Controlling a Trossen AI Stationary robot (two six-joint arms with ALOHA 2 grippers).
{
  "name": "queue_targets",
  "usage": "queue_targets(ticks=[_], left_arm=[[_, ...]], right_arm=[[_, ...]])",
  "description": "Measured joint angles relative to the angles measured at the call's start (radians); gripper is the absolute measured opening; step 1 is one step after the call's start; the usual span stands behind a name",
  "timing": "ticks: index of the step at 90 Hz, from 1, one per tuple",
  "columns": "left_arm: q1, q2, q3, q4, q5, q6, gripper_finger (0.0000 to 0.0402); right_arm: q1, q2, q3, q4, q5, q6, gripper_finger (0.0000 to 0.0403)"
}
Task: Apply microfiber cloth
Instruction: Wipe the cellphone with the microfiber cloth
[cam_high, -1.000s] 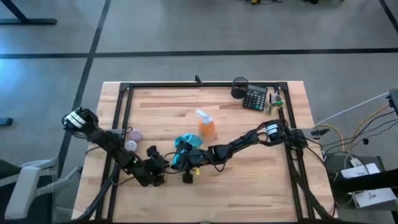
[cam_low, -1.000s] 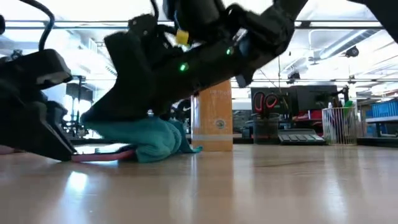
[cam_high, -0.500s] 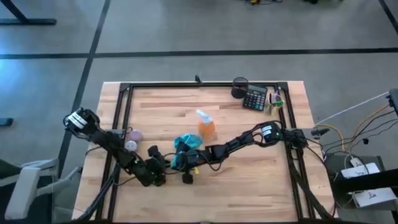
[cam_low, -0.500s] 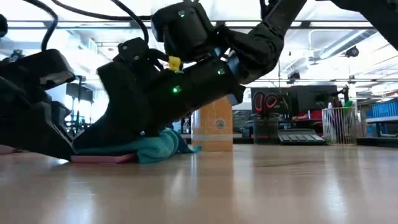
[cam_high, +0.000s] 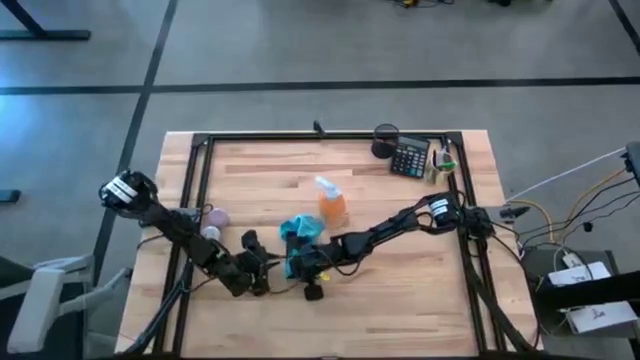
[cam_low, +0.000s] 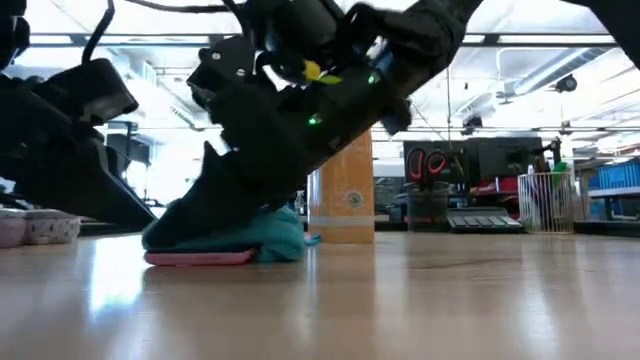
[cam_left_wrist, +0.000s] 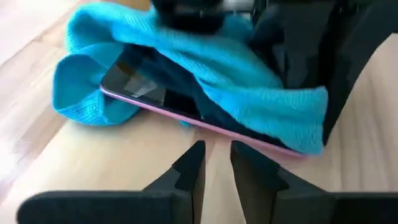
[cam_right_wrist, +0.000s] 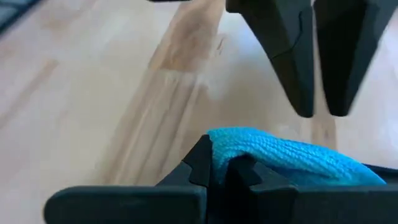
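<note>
Near the middle of the desk, the right tool (cam_high: 305, 262) reaches in low on an outstretched arm, fingers clamped on the microfiber cloth (cam_high: 298, 240), pressed onto a pink-edged phone (cam_left_wrist: 186, 106). The left tool (cam_high: 262, 275), fingers nearly together and empty, points at it from just beside.

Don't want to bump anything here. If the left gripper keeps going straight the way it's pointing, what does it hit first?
Most likely the pink edge of the phone, lying under the cloth, just ahead of the left gripper. The gap between them looks small, though depth is hard to judge.

Dark jointed arms, green lights, yellow tag
</note>
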Motion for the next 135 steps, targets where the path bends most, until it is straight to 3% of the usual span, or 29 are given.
queue_targets(ticks=[9, 35, 55, 78, 105, 135], left_arm=[[0.029, 0.027, 0.019, -0.002, 0.0, 0.024, 0.0062], [0.201, 0.046, 0.091, 0.008, 0.0, 0.203, 0.0061], [0.282, 0.071, 0.04, 0.044, 0.045, 0.199, 0.0062], [0.298, 0.183, 0.002, 0.16, 0.039, 0.191, 0.0062], [0.299, 0.239, -0.032, 0.315, 0.05, 0.212, 0.0062], [0.299, 0.239, -0.033, 0.324, 0.064, 0.232, 0.0065]], right_arm=[[0.011, -0.026, -0.001, -0.06, 0.008, -0.02, 0.0], [0.027, -0.003, -0.003, -0.009, 0.065, 0.0, 0.0], [0.046, -0.002, -0.007, -0.004, 0.149, -0.002, 0.0], [0.063, -0.017, -0.066, 0.037, 0.15, 0.089, 0.0], [0.121, -0.101, -0.212, 0.073, 0.354, 0.299, 0.0], [0.202, -0.227, -0.43, 0.135, 0.746, 0.506, 0.0]])
